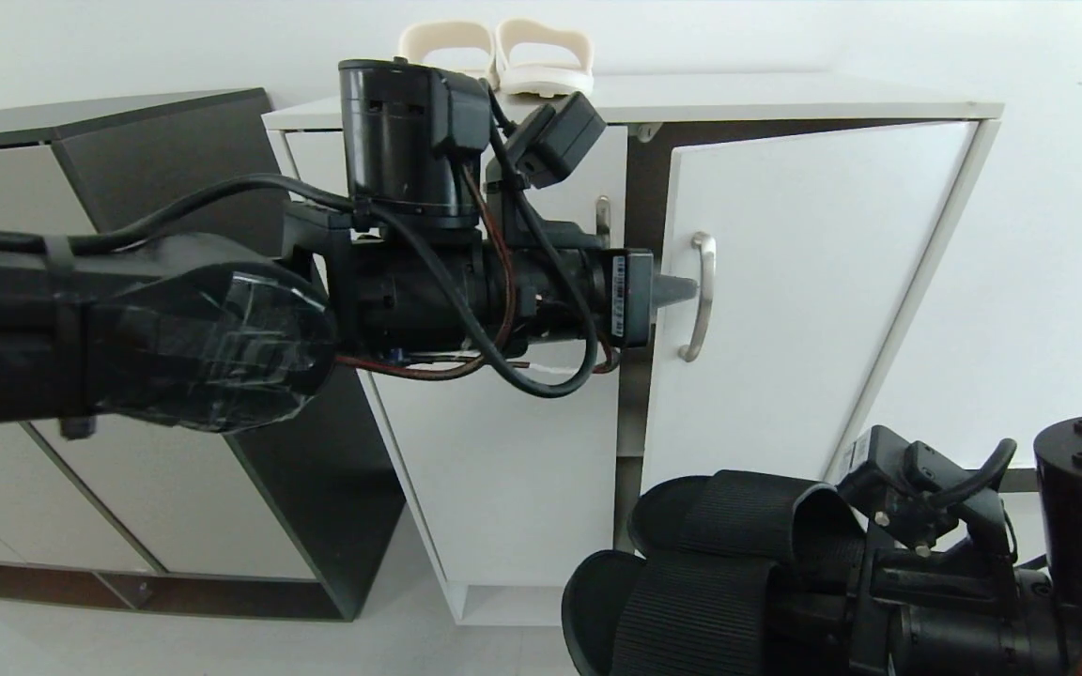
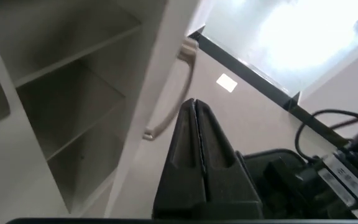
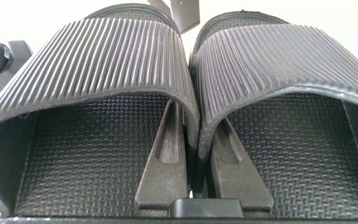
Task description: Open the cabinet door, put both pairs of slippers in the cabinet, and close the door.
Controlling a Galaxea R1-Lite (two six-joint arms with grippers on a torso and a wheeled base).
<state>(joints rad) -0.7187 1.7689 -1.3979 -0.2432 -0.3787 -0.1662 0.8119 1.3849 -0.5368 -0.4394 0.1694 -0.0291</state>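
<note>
The white cabinet (image 1: 785, 94) has its right door (image 1: 813, 282) ajar, with a dark gap beside it. My left gripper (image 1: 684, 289) is shut, its tip against the door's silver handle (image 1: 703, 296), holding nothing. In the left wrist view the shut fingers (image 2: 196, 124) sit beside the handle (image 2: 173, 93), with bare shelves (image 2: 73, 87) behind. The cream slippers (image 1: 496, 56) lie on the cabinet top. My right gripper (image 3: 194, 162) is shut on the black slippers (image 1: 710, 573), pinching their inner sides together low in front of the cabinet.
A dark grey cabinet (image 1: 175, 150) stands against the white cabinet's left side. The white cabinet's left door (image 1: 503, 451) is closed, with its own handle (image 1: 603, 218). A white wall (image 1: 1048, 282) rises to the right, and pale floor (image 1: 409, 638) lies below.
</note>
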